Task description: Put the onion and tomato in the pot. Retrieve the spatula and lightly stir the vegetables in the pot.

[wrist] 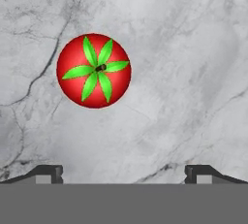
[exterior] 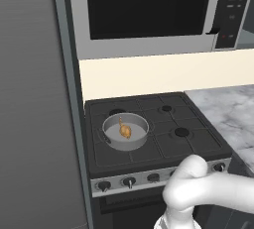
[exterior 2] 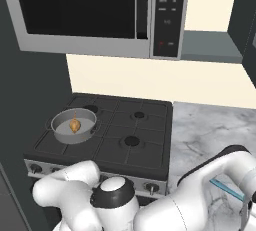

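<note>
Onion (exterior: 125, 131) inside pot (exterior: 110, 140) at frame left, tomato (wrist: 94, 71) on marble counter (wrist: 193, 72), gripper (wrist: 124, 173) spread wide, holding nothing

**Stove and marble desk**

The black stove (exterior: 163, 139) carries the pot (exterior: 125, 131) on its front left burner, the onion (exterior: 125, 131) inside. Beside it, the grey marble desk (wrist: 184, 72) holds the tomato (wrist: 94, 71), stem up, and the spatula (exterior 2: 226, 186) near its front edge.

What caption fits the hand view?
Open tool hovering over a red tomato on the marble counter.
</note>
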